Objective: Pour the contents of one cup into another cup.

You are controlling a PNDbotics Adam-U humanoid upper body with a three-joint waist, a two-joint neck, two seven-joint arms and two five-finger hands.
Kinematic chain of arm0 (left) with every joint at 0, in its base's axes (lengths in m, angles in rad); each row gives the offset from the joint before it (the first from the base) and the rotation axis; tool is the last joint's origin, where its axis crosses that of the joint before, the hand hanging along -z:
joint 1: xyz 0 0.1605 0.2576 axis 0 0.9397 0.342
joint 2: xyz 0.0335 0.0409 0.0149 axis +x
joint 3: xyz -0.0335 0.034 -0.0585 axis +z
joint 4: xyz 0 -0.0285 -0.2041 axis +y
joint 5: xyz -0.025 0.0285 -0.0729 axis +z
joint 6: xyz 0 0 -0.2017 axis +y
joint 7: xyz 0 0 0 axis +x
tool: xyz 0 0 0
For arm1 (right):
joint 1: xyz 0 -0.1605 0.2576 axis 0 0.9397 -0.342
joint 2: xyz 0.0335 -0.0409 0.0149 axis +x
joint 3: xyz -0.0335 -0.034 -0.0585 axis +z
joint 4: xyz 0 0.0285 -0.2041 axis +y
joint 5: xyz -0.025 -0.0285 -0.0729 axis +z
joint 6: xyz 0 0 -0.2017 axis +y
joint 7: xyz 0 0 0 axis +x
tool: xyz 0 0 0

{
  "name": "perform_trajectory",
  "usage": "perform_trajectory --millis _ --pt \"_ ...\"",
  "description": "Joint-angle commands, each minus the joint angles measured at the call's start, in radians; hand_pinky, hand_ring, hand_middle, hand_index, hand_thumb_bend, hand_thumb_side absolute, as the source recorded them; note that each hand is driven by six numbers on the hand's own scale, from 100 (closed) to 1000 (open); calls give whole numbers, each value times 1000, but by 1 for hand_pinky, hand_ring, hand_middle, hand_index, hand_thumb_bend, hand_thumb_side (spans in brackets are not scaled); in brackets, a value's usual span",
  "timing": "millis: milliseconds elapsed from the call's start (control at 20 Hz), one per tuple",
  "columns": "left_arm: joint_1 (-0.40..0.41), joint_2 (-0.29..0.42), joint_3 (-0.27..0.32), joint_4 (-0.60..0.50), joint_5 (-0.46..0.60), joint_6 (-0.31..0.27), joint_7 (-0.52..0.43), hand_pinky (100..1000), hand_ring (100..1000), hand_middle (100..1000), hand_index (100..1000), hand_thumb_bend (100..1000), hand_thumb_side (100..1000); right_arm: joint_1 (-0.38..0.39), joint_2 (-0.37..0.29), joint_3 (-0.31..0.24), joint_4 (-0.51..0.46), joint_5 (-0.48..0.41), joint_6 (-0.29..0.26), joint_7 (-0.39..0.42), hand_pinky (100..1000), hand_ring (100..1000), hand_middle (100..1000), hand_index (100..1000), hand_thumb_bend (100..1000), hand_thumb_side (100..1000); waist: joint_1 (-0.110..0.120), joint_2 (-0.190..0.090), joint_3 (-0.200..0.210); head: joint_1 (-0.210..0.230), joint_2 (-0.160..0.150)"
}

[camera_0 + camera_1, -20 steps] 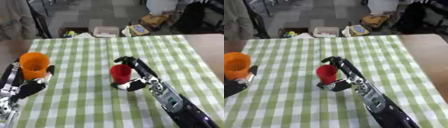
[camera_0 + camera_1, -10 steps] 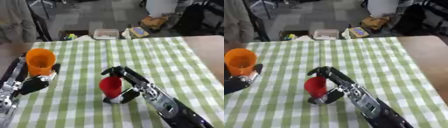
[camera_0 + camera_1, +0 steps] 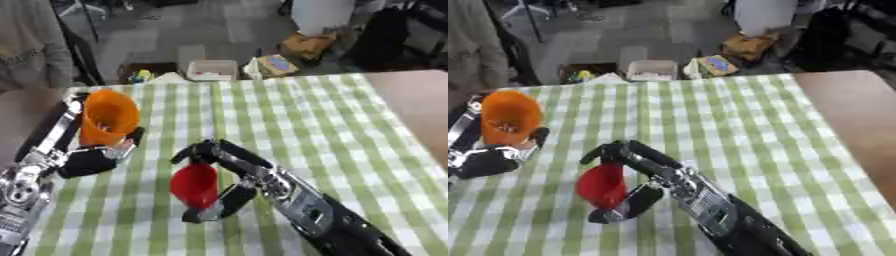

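Observation:
An orange cup is held at the left over the green checked cloth, tilted a little, with my left hand curled round its lower part. Something small shows inside the orange cup. A red cup is lifted in the middle of the cloth, leaning left toward the orange one, its mouth facing up and left. My right hand wraps it, fingers over the top and thumb below. The two cups are apart, with a gap of cloth between them.
The checked cloth covers the table; bare brown tabletop shows at the right. Beyond the far edge the floor holds boxes and a white tray. A person stands at the far left.
My right hand has carried the red cup left and nearer, tipping it toward the orange cup. The left hand has kept the orange cup and tilted it slightly. The camera view has barely shifted.

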Motion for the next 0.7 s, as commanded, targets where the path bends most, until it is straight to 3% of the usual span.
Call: perform_trajectory --millis 50,700 --pt "-34 8 -8 5 -44 -7 -16 457 402 250 549 245 178 -26 14 1 -7 -13 -2 8 367 378 239 790 272 100 -2 -18 0 -1 -10" --pt "-121 -17 -63 72 -251 -73 -59 469 384 236 544 270 148 -39 52 22 1 -14 -10 42 369 380 239 791 263 100 -7 -23 0 1 -24"
